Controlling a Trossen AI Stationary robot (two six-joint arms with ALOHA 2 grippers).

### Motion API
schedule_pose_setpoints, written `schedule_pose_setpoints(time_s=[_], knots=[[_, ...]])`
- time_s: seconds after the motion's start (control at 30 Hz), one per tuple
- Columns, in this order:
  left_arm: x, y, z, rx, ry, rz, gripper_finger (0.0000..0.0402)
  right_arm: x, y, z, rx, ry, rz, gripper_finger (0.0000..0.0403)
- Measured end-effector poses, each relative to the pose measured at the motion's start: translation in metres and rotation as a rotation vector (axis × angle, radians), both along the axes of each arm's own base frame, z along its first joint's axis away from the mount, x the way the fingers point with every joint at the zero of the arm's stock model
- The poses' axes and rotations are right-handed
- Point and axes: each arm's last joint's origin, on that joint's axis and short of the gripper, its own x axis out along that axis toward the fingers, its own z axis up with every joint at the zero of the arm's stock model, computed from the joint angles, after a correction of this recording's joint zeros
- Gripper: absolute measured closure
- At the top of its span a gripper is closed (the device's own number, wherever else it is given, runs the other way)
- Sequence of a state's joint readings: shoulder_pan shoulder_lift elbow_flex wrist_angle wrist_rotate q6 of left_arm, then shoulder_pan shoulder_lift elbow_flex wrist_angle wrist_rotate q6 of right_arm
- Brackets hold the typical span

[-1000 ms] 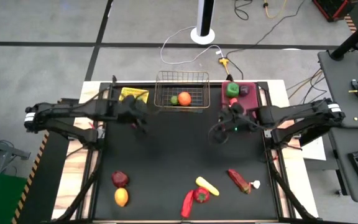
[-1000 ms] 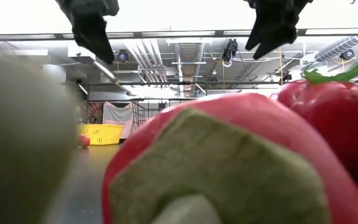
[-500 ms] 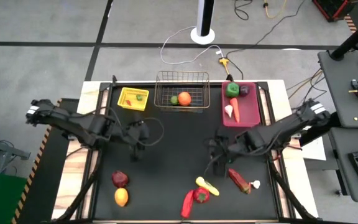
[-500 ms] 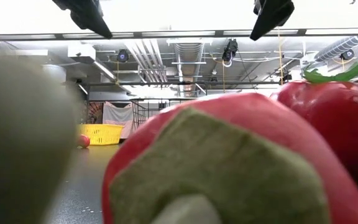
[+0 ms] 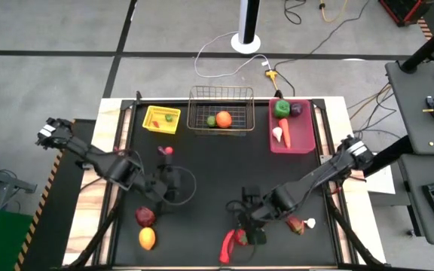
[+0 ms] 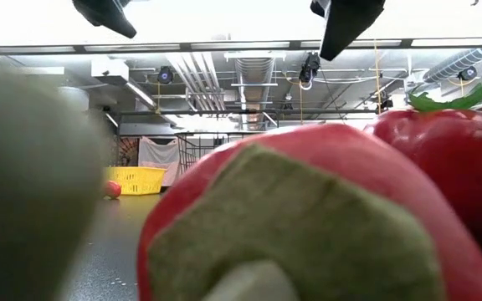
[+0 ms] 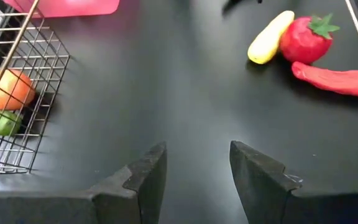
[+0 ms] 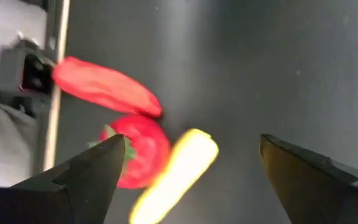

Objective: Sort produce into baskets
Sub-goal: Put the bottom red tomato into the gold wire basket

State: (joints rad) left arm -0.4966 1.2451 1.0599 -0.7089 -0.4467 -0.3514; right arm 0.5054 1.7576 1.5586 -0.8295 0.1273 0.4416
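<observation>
Yellow tray [image 5: 161, 119], wire basket [image 5: 220, 110] and pink bin [image 5: 291, 126] line the far edge, each holding produce.

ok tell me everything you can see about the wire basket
The wire basket is a bare metal grid, rectangular and open-topped, standing upright at the table's far edge between the yellow tray and the pink bin. Inside lie an orange fruit and a smaller green one, side by side. The left wrist view shows its thin wires crossing in squares. No gripper touches it.
</observation>
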Motion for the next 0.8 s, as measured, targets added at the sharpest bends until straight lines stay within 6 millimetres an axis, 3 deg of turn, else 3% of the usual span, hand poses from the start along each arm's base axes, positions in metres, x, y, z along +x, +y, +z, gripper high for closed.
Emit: schedule_pose_setpoints(time_s=[0.47, 0.8], knots=[[-0.007, -0.016, -0.001, 0.008, -0.016, -0.021, 0.0242, 0.003, 0.07, -0.018, -0.071, 0.253, -0.104, 0.0039], [-0.007, -0.017, -0.001, 0.004, -0.022, -0.026, 0.0242, 0.019, 0.09, -0.048, -0.124, 0.317, -0.112, 0.0039]])
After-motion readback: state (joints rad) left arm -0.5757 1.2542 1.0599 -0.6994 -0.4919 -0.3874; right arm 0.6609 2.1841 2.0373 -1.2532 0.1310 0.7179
